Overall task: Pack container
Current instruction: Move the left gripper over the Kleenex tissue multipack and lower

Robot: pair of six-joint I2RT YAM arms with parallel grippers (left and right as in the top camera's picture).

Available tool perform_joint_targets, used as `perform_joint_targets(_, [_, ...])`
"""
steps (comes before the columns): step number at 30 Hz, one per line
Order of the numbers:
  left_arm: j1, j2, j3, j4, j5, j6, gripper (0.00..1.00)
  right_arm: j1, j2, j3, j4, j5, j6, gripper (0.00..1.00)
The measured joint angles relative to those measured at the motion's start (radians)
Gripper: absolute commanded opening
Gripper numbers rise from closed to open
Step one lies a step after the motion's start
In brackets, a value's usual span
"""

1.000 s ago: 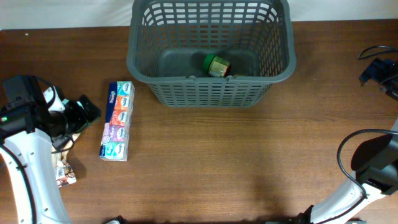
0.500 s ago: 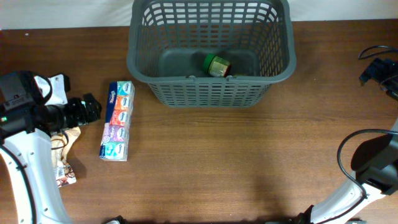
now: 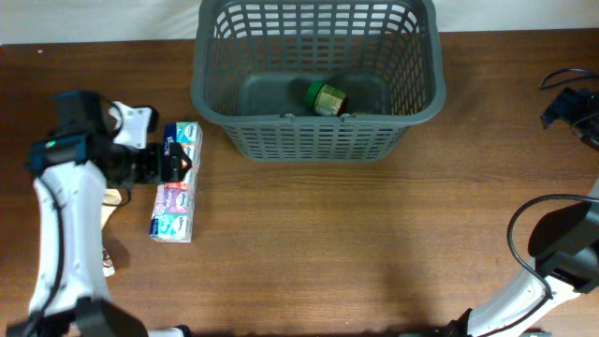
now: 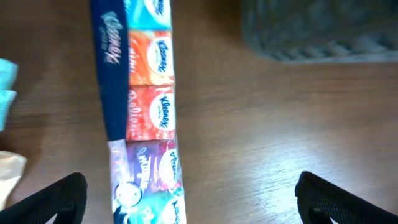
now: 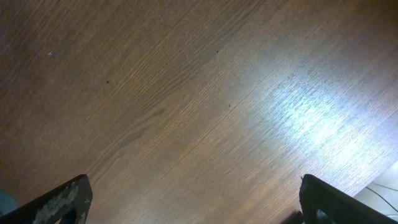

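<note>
The container (image 3: pixel 318 140), a big dark grey slotted basket, stands at the back centre of the table. Its blurred corner (image 4: pixel 311 31) shows in the left wrist view. On its floor lies a small green-lidded jar (image 3: pixel 328 97). Left of the basket lies a long strip of colourful tissue packs (image 3: pixel 173 211). My left gripper (image 3: pixel 178 162) hovers over the strip's middle. In the left wrist view the tissue packs (image 4: pixel 146 106) run between the wide-open jaws of the left gripper (image 4: pixel 196 202), nearer the left finger. My right gripper (image 5: pixel 196 202) is open over bare wood at the far right (image 3: pixel 571 108).
A small printed packet (image 3: pixel 105 264) and a beige scrap (image 3: pixel 114 198) lie by the left arm's base. A black cable (image 3: pixel 562 77) loops at the right edge. Bare wood stretches in front of the basket.
My left arm has swung right, from beside the tissue packs to above them. The right arm, the basket and the jar have not moved.
</note>
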Motion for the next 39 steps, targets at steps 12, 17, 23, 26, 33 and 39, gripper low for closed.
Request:
perform_joint_targets(12, [-0.024,0.164,0.000,0.000,-0.139,0.001,1.00,0.000,0.000,0.000,0.000,0.000,0.000,0.99])
perform_joint_targets(17, [-0.024,0.224,0.000,0.000,-0.198,0.001,1.00,0.000,0.000,0.000,0.000,0.000,0.000,0.99])
perform_joint_targets(23, [-0.024,0.277,0.000,0.002,-0.210,0.001,1.00,0.000,0.000,0.000,0.000,0.000,-0.001,0.99])
perform_joint_targets(26, [-0.024,0.292,0.000,0.018,-0.212,0.000,1.00,0.000,0.000,0.000,0.000,0.000,0.000,0.99])
perform_joint_targets(33, [-0.024,0.335,0.000,0.042,-0.213,0.000,1.00,0.000,0.000,0.000,0.000,0.000,0.000,0.99])
perform_joint_targets(39, [-0.024,0.360,0.000,0.064,-0.213,0.000,1.00,0.000,0.000,0.000,0.000,0.000,0.000,0.99])
